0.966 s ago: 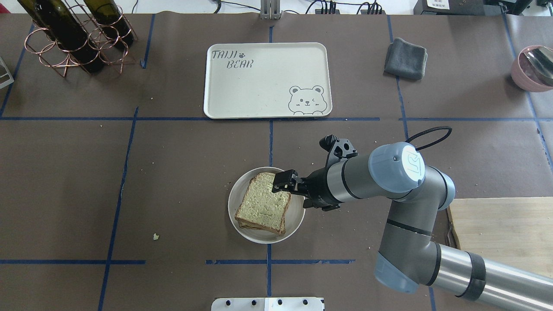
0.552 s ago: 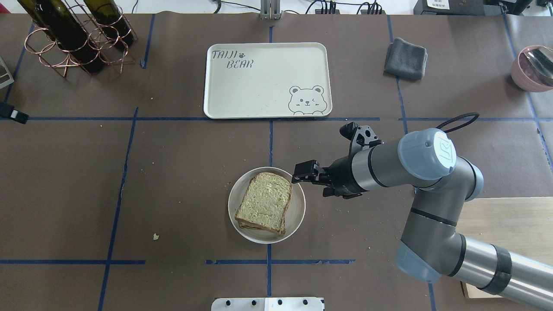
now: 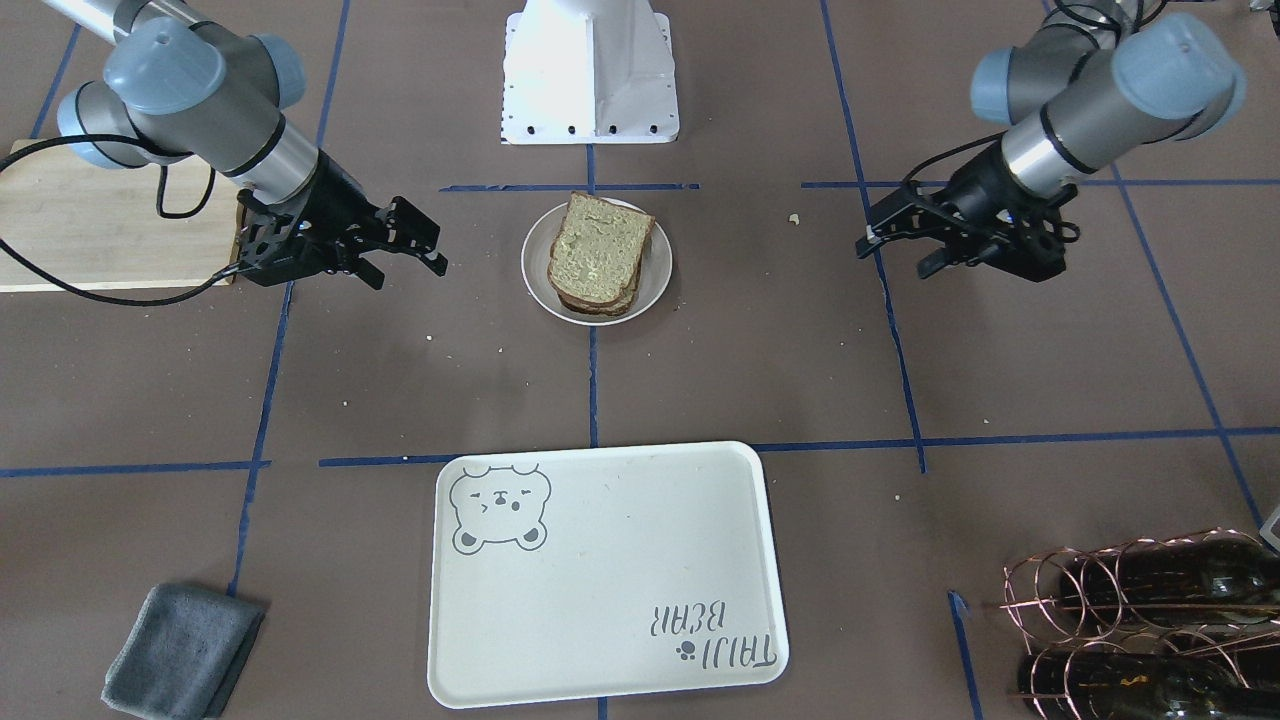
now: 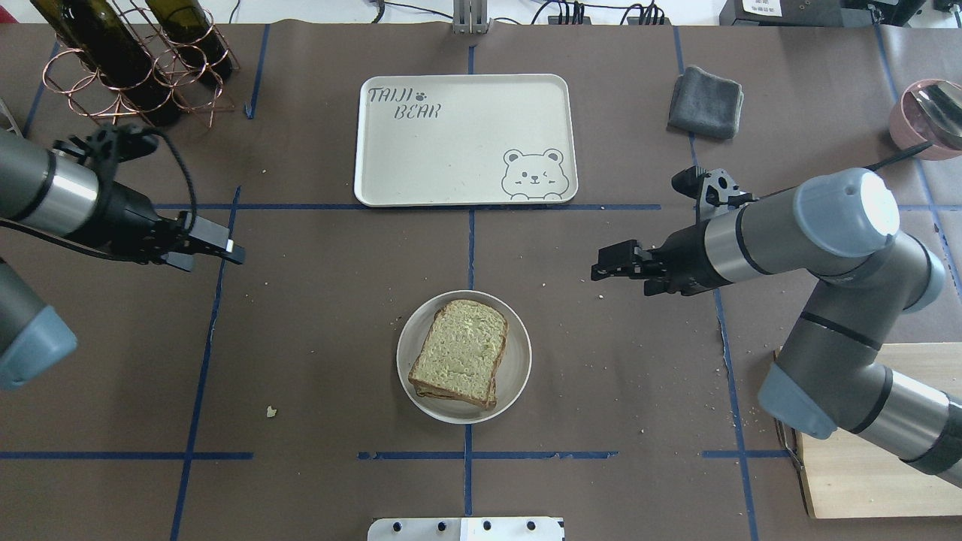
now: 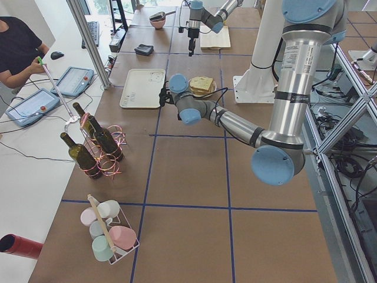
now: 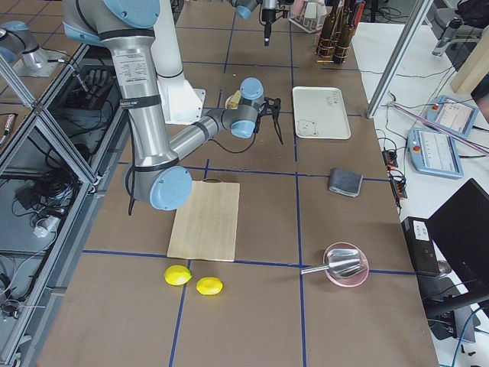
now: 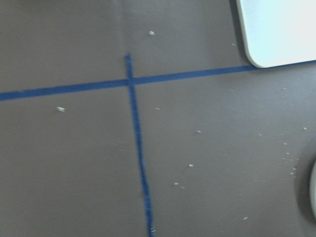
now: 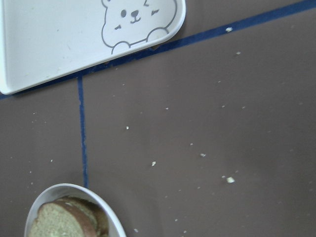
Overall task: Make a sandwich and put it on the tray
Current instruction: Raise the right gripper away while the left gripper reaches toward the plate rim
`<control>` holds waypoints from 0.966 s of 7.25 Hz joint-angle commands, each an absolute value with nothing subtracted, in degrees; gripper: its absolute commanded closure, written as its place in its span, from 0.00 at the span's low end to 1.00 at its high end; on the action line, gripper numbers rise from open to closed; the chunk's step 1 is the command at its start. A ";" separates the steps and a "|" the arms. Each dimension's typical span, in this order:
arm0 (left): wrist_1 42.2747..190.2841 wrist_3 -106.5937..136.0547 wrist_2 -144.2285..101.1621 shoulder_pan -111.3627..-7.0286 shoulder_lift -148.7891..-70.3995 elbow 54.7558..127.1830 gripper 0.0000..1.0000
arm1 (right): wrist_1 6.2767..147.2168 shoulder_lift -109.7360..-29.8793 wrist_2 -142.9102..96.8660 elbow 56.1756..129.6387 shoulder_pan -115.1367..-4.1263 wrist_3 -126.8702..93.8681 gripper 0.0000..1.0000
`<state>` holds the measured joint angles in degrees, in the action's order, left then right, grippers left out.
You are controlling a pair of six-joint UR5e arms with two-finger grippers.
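The sandwich (image 4: 460, 352) is two stacked bread slices on a small round white plate (image 4: 518, 368) at the table's middle; the egg is hidden. It also shows in the front view (image 3: 597, 252) and the right wrist view (image 8: 64, 219). The cream bear tray (image 4: 451, 150) lies empty beyond it, and shows in the front view (image 3: 600, 580) too. My right gripper (image 4: 603, 269) hovers to the plate's right, open and empty. My left gripper (image 4: 225, 252) hovers to the plate's left, open and empty. Both grippers are apart from the plate.
A copper rack with wine bottles (image 4: 135, 68) stands at the far left. A grey cloth (image 4: 706, 101) and a pink bowl with a scoop (image 4: 928, 116) are at the far right. A wooden cutting board (image 4: 879, 428) lies near right, with two lemons (image 6: 195, 280) to its right.
My right gripper has drawn back to the right, away from over the top bread slice. My left arm has come into view from the left. The sandwich has not moved.
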<state>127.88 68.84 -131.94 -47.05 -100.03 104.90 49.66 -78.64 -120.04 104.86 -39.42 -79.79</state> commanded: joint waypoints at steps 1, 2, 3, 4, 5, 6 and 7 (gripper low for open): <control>127.01 78.12 -121.68 -37.48 -105.36 103.90 0.00 | 49.75 -82.43 -124.88 105.47 -45.15 -73.32 0.00; 121.17 82.57 -117.73 -34.22 -108.60 103.71 0.07 | 49.75 -84.01 -128.02 105.82 -48.13 -71.82 0.00; 115.02 82.96 -114.73 -30.19 -112.20 103.10 0.09 | 49.75 -85.33 -131.54 105.91 -51.47 -68.94 0.00; 112.00 82.97 -111.48 -29.36 -114.06 102.57 0.15 | 49.75 -87.26 -132.27 105.91 -53.42 -63.95 0.00; 111.97 83.06 -110.92 -28.75 -114.17 102.13 0.27 | 49.92 -89.02 -132.45 105.82 -54.83 -58.42 0.00; 112.15 83.23 -110.92 -27.35 -114.26 101.95 0.40 | 50.53 -90.43 -132.54 105.91 -56.06 -55.40 0.00; 112.32 83.23 -111.00 -26.90 -114.95 101.17 0.49 | 54.54 -90.35 -132.63 106.17 -57.03 -50.32 0.00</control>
<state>112.32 83.14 -111.16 -27.84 -114.27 101.89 51.25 -89.67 -132.43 105.95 -55.62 -56.03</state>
